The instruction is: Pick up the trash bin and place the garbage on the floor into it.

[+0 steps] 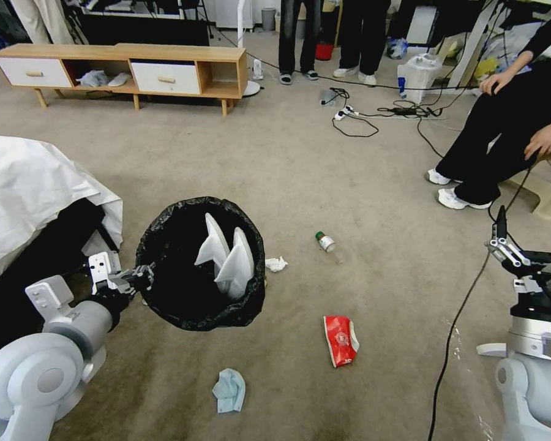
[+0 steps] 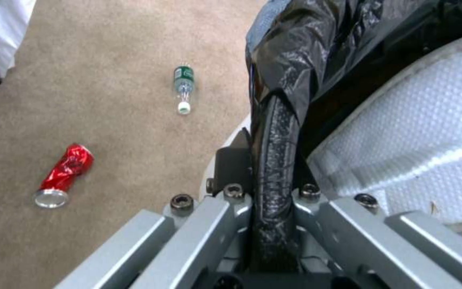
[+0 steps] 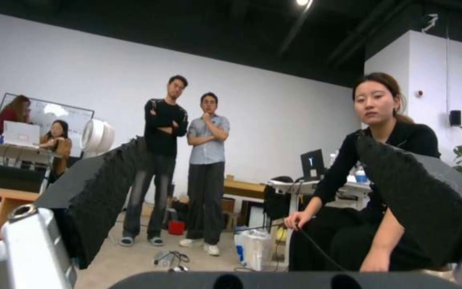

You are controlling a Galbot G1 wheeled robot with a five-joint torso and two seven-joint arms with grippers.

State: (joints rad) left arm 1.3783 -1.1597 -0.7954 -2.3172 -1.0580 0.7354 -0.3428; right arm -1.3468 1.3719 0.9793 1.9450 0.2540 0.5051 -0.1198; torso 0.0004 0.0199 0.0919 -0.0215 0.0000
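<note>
The trash bin (image 1: pixel 183 306) wears a glossy, crinkled black plastic bag. The floor (image 1: pixel 373 184) is matt short-pile carpet. The crushed can (image 2: pixel 64 175) is shiny red metal.

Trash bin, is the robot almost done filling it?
Not yet. The left hand already holds the trash bin by its rim, with white pieces inside. A bottle, tissue, red wrapper and blue mask wait on the floor. The right hand is open, empty.
</note>
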